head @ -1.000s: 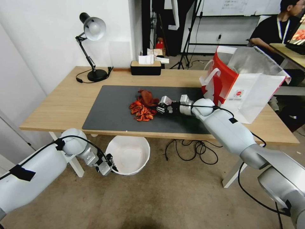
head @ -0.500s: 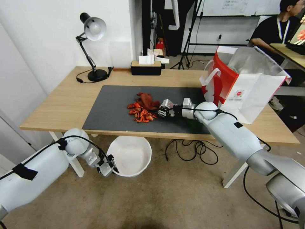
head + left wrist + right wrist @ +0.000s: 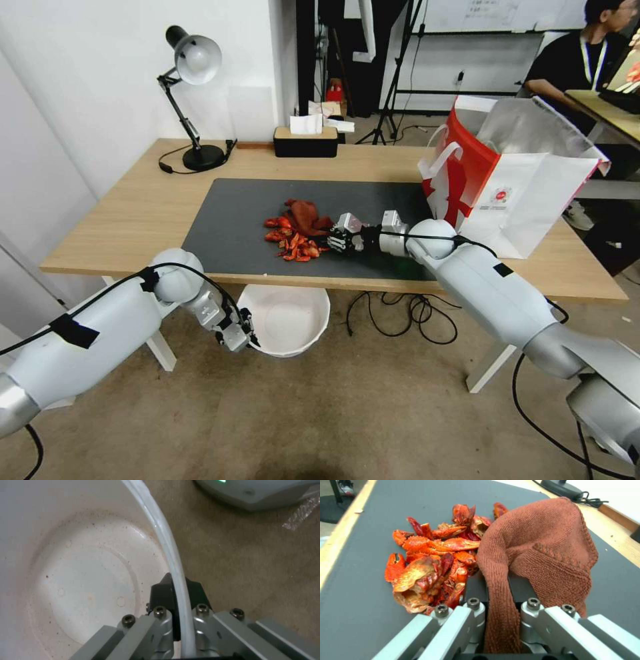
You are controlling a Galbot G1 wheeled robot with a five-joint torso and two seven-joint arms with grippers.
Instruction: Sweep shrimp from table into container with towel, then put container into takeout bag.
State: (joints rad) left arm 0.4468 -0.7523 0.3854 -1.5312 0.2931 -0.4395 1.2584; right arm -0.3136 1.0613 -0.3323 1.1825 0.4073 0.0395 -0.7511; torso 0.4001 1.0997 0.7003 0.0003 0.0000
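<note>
Head view: right gripper low on the worktop's dark mat, clamped on the rust-brown towel beside the crayfish shells, left gripper below the worktop edge pinching the white container's rim, takeout bag standing at the right end; left wrist view: jaws closed across the rim; right wrist view: towel gripped between closed jaws, touching the shells.

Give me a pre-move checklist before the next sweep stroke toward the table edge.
1. Right claw shut on towel: ok.
2. Towel beside the shrimp pile, on the far side from the table's near edge: ok.
3. Left claw clamped on container rim: ok.
4. Container under the table's near edge, below the pile: roughly ok; exact alignment cannot tell.
5. Container empty, no shrimp inside: ok.
6. Takeout bag upright and open on the table by the right arm: ok.
</note>
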